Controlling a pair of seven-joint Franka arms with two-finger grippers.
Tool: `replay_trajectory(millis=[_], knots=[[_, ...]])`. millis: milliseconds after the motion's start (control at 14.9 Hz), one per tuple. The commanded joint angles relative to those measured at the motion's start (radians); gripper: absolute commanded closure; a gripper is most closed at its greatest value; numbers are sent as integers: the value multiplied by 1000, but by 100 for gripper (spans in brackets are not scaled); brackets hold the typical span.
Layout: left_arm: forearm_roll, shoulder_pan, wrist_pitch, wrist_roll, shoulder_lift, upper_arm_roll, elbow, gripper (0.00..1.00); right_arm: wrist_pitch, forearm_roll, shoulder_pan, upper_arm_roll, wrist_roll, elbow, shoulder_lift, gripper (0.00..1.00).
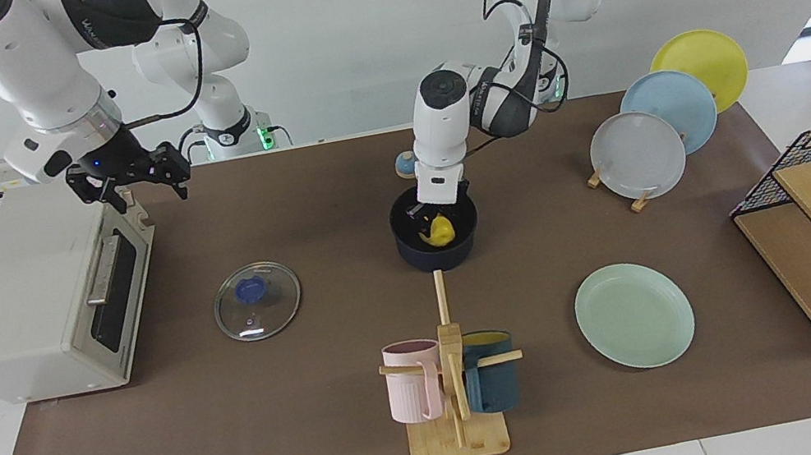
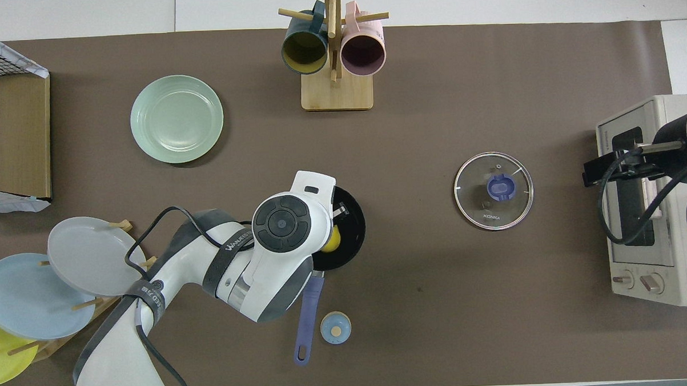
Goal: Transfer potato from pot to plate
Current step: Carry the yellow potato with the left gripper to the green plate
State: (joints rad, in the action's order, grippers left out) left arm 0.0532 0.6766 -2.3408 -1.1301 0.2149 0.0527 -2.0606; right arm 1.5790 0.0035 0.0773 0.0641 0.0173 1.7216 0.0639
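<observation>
The yellow potato [image 1: 443, 232] lies inside the dark navy pot [image 1: 410, 253], whose long blue handle [image 2: 305, 320] points toward the robots. My left gripper [image 1: 434, 221] reaches down into the pot and is shut on the potato. In the overhead view its wrist covers most of the grip, and only part of the potato [image 2: 332, 239] and the pot's black inside [image 2: 353, 218] show. The mint-green plate [image 1: 634, 315] lies flat on the mat, farther from the robots than the pot and toward the left arm's end. My right gripper [image 1: 144, 186] hangs open and holds nothing, raised over the toaster oven's corner.
A glass lid [image 1: 257, 300] lies flat toward the right arm's end, beside a toaster oven [image 1: 27, 302]. A wooden mug rack [image 1: 452, 386] stands farther out than the pot. Grey, blue and yellow plates [image 1: 639, 155] stand in a rack. A small blue knob [image 2: 335, 328] sits beside the pot's handle.
</observation>
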Motion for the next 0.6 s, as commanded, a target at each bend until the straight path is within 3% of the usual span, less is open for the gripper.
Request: replay_trajectory(millis=[0,335,536], knots=[[10,0,91,6,-43,-10,58,100,33,16,-10,3,12,6,4,0],[5,-121,429,143,-80,-24,362,100,16,6,-20,-1,10,-40,-13,0],[11,-265,532,319,-43,-24,503,100,-5,4,-24,-1,12,-40,-6,0]])
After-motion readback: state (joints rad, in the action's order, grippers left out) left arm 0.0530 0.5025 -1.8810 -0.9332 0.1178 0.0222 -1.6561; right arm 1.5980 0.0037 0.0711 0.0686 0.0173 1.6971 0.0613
